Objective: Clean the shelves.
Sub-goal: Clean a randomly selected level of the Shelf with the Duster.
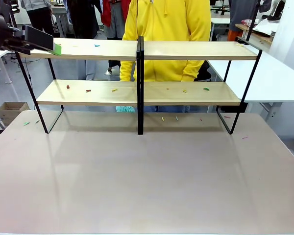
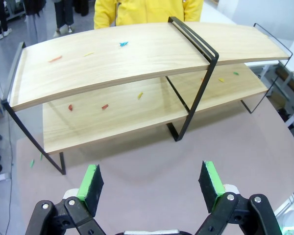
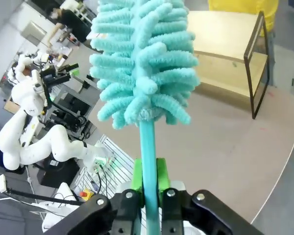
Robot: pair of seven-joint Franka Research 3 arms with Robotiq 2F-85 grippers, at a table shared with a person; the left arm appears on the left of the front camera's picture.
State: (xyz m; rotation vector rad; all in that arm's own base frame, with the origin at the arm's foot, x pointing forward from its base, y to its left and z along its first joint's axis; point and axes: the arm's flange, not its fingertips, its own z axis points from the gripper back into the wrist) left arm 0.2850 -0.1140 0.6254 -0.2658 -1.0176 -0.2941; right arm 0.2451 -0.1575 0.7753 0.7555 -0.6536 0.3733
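Right, the shelves (image 1: 196, 50) stand on the beige tabletop (image 1: 147, 186). Their long axis runs left to right across my front view, and the open side faces me. Small coloured scraps (image 1: 88, 90) dot both boards. My left gripper (image 2: 149, 171) hangs off the shelves' left end, fingers spread with nothing between them. My right gripper (image 3: 148, 171) pinches the handle of a teal chenille duster (image 3: 142, 58), its fluffy head pointing toward the shelves' right end. A person in a yellow hoodie (image 1: 166, 19) stands behind the shelves.

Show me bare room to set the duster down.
Free: the tabletop in front of the shelves, and the top board's right half. Crowded: scraps dot the lower board, the top board's left half and the tabletop under the shelves.
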